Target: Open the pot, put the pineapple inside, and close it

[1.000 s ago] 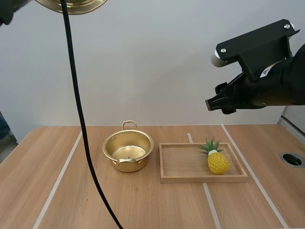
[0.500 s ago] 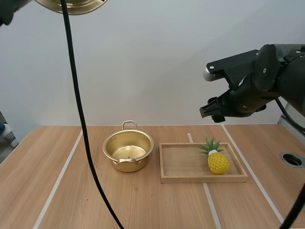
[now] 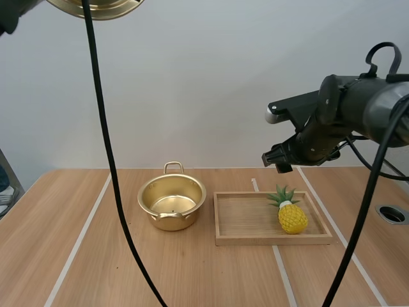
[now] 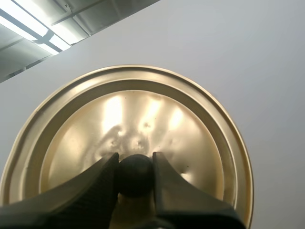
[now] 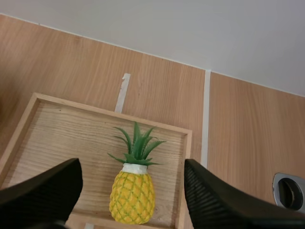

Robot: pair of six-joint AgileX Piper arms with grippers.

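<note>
High view: pot point(image 3: 171, 203) stands open at nine o'clock of the tray point(image 3: 243, 220); pineapple point(image 3: 292, 216) at its three o'clock end. Left wrist view: left gripper point(image 4: 135, 163) clenched on the lid point(image 4: 143, 107). Right wrist view: right gripper point(image 5: 132, 163) released; descend straight, straddling the fruit.

Lab-type setup: taped wood table point(image 3: 57, 230), plain wall point(image 3: 211, 89), robot arm point(image 3: 348, 109).

lid point(image 3: 96, 7) cut off by top edge; its knob point(image 4: 135, 174) seems partly hidden
</note>
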